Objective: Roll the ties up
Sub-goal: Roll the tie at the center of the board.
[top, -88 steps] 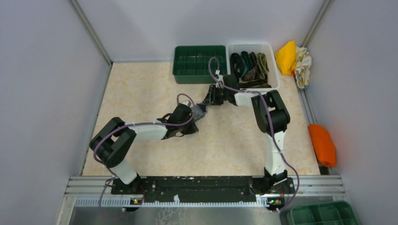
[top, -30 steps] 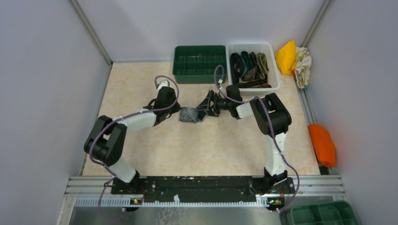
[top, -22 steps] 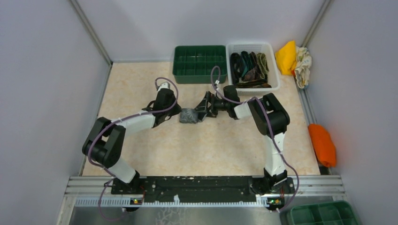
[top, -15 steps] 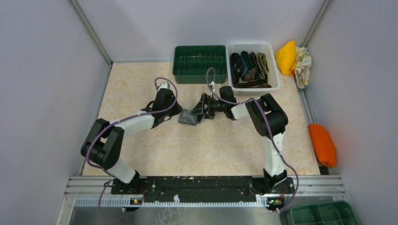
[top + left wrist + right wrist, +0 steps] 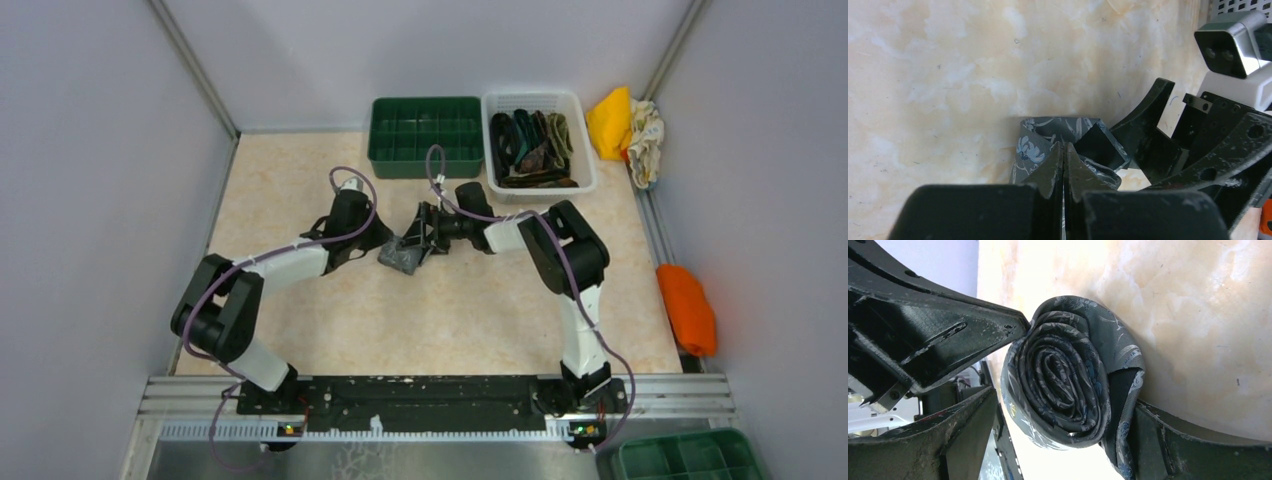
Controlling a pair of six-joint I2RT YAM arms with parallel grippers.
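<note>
- The right gripper (image 5: 1073, 377) is set with its jaws spread wide about the grey tie (image 5: 1063, 370), and only the right-hand finger is touching the coil. The coil is not squeezed.
- The grey tie is wound into a tight spiral, with its tail end lapped loosely at one side. Rolling of this one is judged about done, but it is not yet stowed.
- The left gripper (image 5: 1063, 167) is clenched on nothing, and its tips are set at the coil's edge.
- The coil is found at the centre of the top view, on the table (image 5: 300, 200), slightly tipped.
- At the upper right, more ties (image 5: 530, 145) are heaped in the white basket (image 5: 530, 97), not coiled as far as can be seen. Most of the task is judged left.
- Just left of the basket the green tray (image 5: 400, 170) is noted, and no coil is seen in it.
</note>
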